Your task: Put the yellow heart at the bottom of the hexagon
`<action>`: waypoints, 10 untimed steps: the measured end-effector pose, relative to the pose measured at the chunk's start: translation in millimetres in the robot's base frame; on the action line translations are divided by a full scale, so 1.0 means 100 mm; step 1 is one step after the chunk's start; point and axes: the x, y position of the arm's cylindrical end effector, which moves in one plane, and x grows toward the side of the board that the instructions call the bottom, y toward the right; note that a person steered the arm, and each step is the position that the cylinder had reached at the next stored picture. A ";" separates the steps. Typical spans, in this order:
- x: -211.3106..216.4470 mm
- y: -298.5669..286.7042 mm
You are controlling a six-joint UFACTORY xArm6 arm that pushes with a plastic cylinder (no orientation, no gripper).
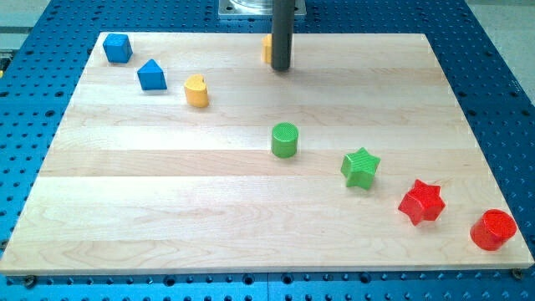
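Note:
The yellow heart [196, 90] lies on the wooden board [167, 209] at the upper left. A yellow block [266, 48], mostly hidden behind the rod, sits near the board's top edge; its shape cannot be made out. My tip [281, 68] rests on the board just right of and below that yellow block, seemingly touching it. The tip is well to the right of the yellow heart, about a hundred pixels away and slightly higher in the view.
A blue cube [117, 48] and a blue triangle [151, 75] sit left of the heart. A green cylinder [284, 140] is at the centre. A green star [360, 167], a red star [421, 201] and a red cylinder [493, 230] run towards the lower right corner.

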 end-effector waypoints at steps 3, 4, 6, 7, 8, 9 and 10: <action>-0.04 -0.41; 0.86 -0.66; 1.18 -1.48; 0.64 -0.92; 0.44 -1.14; 0.22 -1.35; -0.01 -0.86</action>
